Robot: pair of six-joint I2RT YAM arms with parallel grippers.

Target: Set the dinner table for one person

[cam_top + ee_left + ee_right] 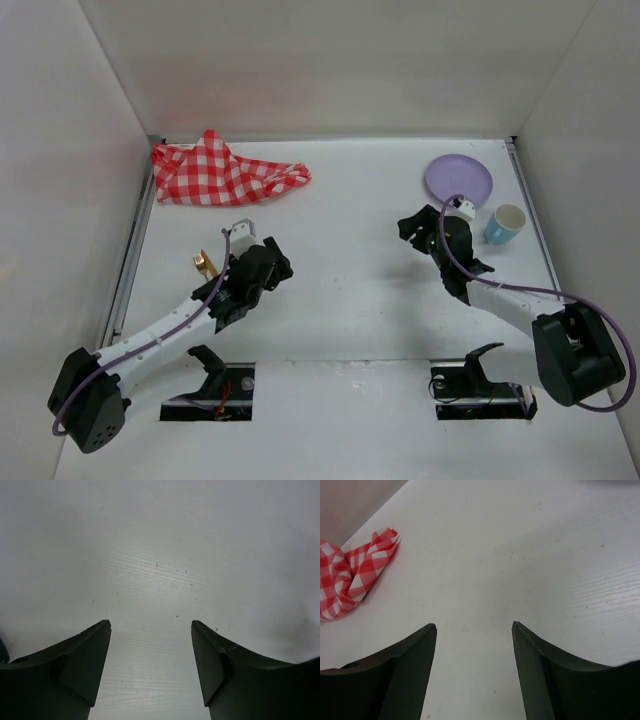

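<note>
Both arms are up over the table [350,290], the big white top that runs under everything, w/ white panels round it. Left tool [150,625]: jaws apart, nothing between them, just bare top below. Right tool [474,626]: same, jaws apart and empty, pointing toward the checked cloth [225,172].

Nothing is laid out yet, so my worries are about the pickups.

- Cloth is bunched at the far left by the panel. If I pinch one fold it'll prob drag in a lump, not spread flat.
- Purple plate [458,178] lies flat at the far right. There's no lip I can see to get a finger under, so the rim could skid away or slip out mid-lift.
- Cup [505,224] stands just beside the plate and near the right panel. Going for the plate w/ the right arm, the wrist or its purple cable could tip the cup.
- Small gold item [205,264] sits right by the left arm, partly hidden. Looks like a fork; a careless swing could sweep it off its spot.
- Both arms working the centre at once risks a clash, so I'd move one at a time.
</note>
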